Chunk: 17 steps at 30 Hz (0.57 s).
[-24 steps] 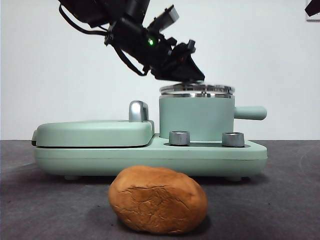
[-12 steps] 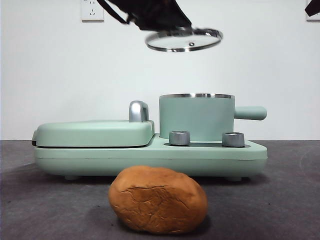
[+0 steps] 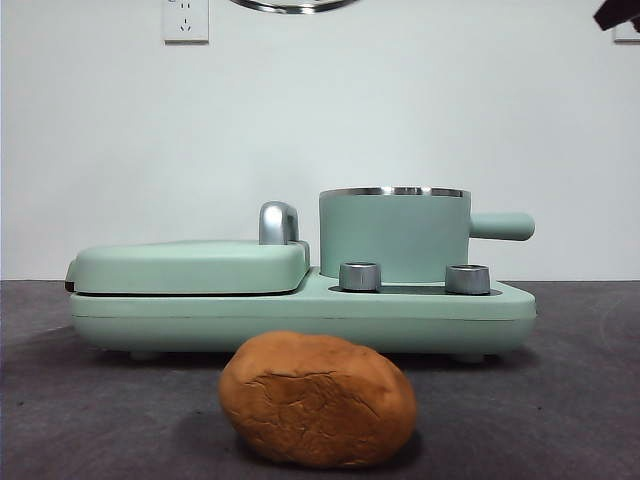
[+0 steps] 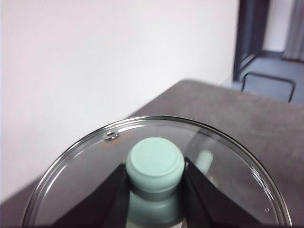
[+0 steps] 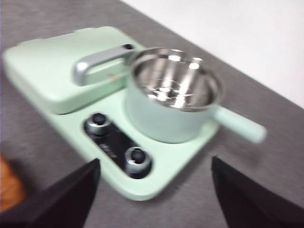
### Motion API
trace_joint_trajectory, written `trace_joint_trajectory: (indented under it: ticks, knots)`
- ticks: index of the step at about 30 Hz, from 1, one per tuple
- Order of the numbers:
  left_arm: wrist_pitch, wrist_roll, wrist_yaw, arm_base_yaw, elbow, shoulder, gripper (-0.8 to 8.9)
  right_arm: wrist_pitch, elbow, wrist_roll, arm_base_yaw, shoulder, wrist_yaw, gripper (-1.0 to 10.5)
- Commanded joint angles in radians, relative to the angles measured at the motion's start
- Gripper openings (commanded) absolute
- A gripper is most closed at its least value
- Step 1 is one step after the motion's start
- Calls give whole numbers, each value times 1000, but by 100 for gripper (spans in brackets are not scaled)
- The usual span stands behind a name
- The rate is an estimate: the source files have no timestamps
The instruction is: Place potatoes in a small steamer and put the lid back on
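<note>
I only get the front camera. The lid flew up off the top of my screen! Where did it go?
Observer: The left gripper has it. Its jaws are shut on the lid's green knob, and the lid hangs high over the table.
Operator: Is anything in the pot?
Observer: No. The right wrist camera looks down into the small steamer, and only its shiny steel inside shows.
Operator: Where's the other arm?
Observer: The right gripper hovers over the table, aimed at the cooker, jaws wide open, holding nothing. The potato lies on the table.

front low, level; right wrist overhead; both show steamer (image 3: 393,235).
</note>
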Motion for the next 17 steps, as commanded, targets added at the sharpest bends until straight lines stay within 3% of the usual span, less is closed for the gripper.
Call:
trace_joint_trajectory:
  ticks: [1, 10, 17]
  knots:
    - [-94, 29, -3, 14, 20, -32, 18, -10, 21, 0, 62, 23, -3, 413]
    - [-137, 24, -32, 75, -150, -256, 18, -54, 67, -17, 287, 191, 10, 417]
    - [-136, -41, -33, 136, -367, -455, 18, -69, 110, -32, 468, 381, 85, 458]
